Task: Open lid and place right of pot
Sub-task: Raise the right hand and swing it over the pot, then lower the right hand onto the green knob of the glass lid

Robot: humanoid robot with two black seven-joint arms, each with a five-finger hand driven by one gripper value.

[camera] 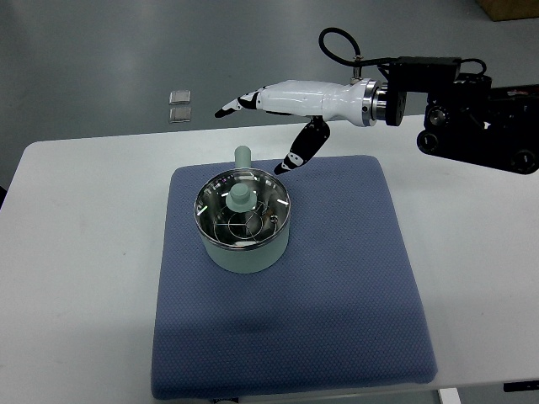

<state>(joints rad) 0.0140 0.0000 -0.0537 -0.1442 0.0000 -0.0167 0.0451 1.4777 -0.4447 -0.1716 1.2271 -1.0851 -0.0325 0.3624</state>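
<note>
White table [76, 252] carries my blue mat [337, 320] and pot [244, 244], lid [241, 202] still on; beyond the pot, my right hand [282, 114] hangs spread wide, empty, touching nothing.

A lab or test bay is suggested: a plain white table [76, 252] is set on a bare grey floor [101, 50], a blue mat [337, 295] is laid as a work surface, and exposed cabling [337, 46] is seen on the robot arm [472, 109].

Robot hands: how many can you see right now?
1. The right hand hangs open above the far edge of the blue mat, behind the lidded pot. The left hand is out of view.
</note>
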